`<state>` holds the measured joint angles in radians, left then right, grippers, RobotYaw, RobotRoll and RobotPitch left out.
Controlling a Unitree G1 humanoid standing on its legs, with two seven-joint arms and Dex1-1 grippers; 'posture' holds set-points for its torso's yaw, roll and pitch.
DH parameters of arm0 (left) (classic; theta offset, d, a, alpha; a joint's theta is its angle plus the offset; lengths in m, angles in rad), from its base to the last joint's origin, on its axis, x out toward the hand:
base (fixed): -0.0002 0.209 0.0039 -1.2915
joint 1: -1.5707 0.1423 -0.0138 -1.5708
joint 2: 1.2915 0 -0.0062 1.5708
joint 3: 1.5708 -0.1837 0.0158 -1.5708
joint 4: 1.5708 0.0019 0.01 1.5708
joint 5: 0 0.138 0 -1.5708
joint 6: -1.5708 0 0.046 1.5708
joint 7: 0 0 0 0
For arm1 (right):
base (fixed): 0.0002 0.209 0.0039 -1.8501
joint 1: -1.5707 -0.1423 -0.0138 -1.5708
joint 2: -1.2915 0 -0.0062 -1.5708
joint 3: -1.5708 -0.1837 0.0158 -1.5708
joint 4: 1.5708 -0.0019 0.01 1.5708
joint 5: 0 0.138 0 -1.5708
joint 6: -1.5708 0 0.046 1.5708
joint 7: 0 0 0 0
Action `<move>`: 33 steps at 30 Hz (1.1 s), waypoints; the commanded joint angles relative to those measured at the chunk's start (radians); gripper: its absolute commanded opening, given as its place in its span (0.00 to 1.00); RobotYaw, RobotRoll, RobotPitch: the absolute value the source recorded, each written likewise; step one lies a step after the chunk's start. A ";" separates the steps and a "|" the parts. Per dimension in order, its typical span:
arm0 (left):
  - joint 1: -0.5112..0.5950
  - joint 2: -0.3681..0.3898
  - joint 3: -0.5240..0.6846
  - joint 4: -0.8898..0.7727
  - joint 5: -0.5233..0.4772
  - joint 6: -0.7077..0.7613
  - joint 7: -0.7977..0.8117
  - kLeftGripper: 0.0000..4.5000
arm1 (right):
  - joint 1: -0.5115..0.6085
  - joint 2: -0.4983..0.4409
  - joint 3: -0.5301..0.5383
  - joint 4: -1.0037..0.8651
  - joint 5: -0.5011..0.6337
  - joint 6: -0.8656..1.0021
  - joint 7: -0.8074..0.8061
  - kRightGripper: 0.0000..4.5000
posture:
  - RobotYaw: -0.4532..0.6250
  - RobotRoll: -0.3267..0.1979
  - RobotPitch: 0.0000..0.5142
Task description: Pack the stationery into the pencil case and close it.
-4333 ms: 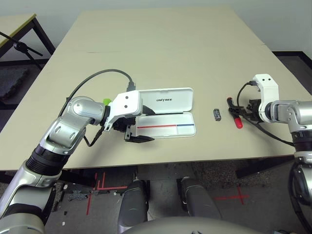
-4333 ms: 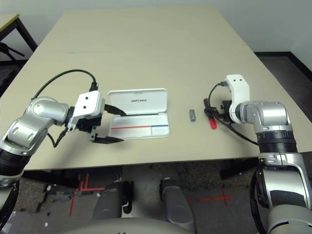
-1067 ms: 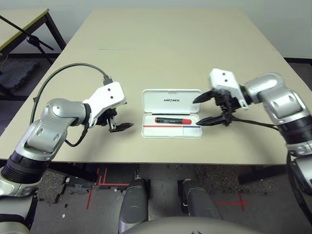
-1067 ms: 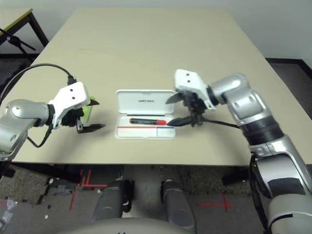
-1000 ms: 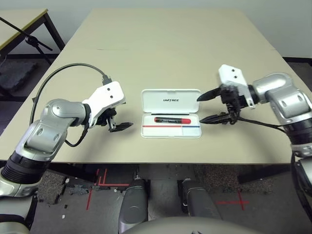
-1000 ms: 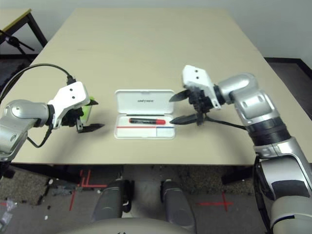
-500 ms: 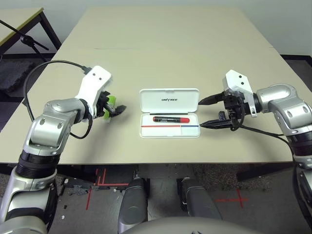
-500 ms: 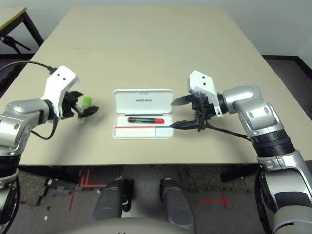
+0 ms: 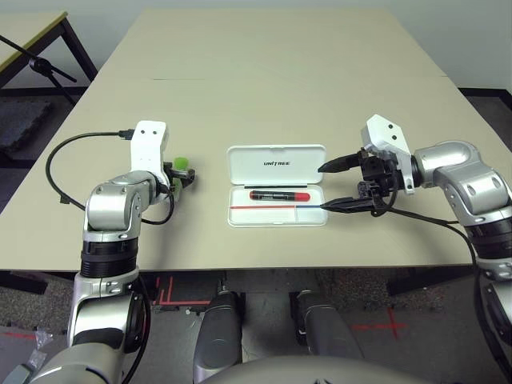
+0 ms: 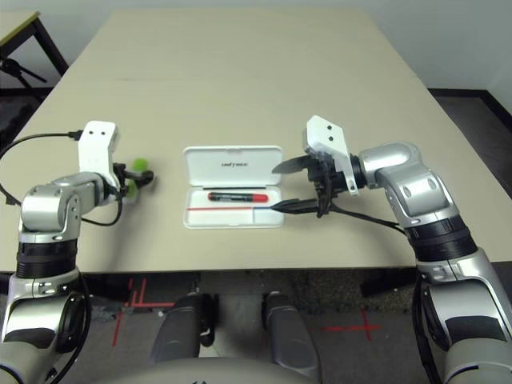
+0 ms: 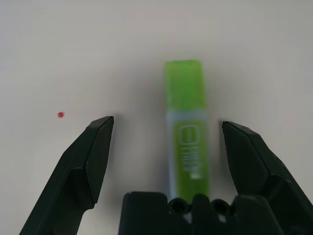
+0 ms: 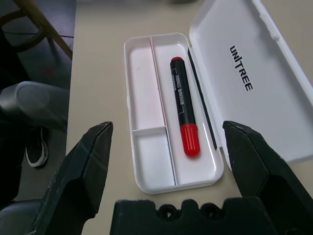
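- Left jaws (image 11: 166, 125), wide open above the tabletop (image 9: 264, 80); the highlighter (image 11: 188, 137), lime green and flat, lies between the two fingers, with a gap showing on either side of it.
- Right jaws (image 12: 167, 128), also wide open and holding nothing; they point toward the left jaws, and the case (image 9: 276, 217) lies just ahead of and between their fingers; one fingertip overlaps the edge of the case in the left eye view, though whether it touches cannot be told.
- The case, white and hinged, sits open on the tabletop between the two pairs of jaws; its lid (image 9: 277, 164) is raised, with black "UNITREE" lettering inside.
- The marker (image 9: 280, 196), black with a red end, lies lengthwise in the long compartment beside the hinge; its red end is the one nearer the right jaws.
- The stripe (image 9: 264, 207), along the tray's divider, is red toward the left jaws and blue toward the right jaws; a small red dot (image 11: 60, 114) shows near the left jaws, well apart from the highlighter.
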<state>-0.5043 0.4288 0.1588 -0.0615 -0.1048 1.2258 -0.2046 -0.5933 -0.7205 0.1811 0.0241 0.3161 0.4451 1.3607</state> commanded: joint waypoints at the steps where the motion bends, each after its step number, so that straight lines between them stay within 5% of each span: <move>1: 0.012 -0.015 0.005 0.017 0.004 -0.004 0.021 1.00 | 0.008 -0.002 -0.003 -0.015 0.005 -0.008 -0.005 0.99 | 0.43 0.62 0.26; 5: 0.020 -0.024 0.002 0.012 -0.001 0.008 0.026 1.00 | 0.006 0.007 -0.010 -0.013 0.011 -0.020 -0.011 0.99 | 0.42 0.62 0.26; 7: 0.023 -0.029 -0.002 0.008 -0.007 0.016 0.022 0.92 | 0.001 0.018 -0.012 -0.013 0.016 -0.018 -0.020 1.00 | 0.43 0.62 0.26; 16: 0.062 0.040 -0.030 -0.014 -0.023 0.005 -0.037 0.24 | -0.007 0.030 -0.004 -0.007 0.013 -0.025 -0.019 1.00 | 0.43 0.62 0.27; 20: 0.113 0.134 -0.056 -0.033 -0.043 -0.089 -0.138 0.24 | -0.009 0.034 0.001 -0.001 0.010 -0.029 -0.018 1.00 | 0.44 0.62 0.27; 24: 0.208 0.282 -0.106 -0.033 -0.049 -0.344 -0.337 0.24 | -0.016 0.034 0.009 0.007 0.002 -0.036 -0.013 1.00 | 0.45 0.62 0.28; 33: 0.378 0.495 -0.008 -0.022 -0.140 -0.726 -0.703 0.24 | -0.025 0.042 0.019 0.004 -0.001 -0.056 -0.001 1.00 | 0.45 0.62 0.29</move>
<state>-0.1526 0.9059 0.1340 -0.0707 -0.2149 0.5724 -0.8325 -0.6171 -0.6795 0.1875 0.0306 0.3172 0.4059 1.3494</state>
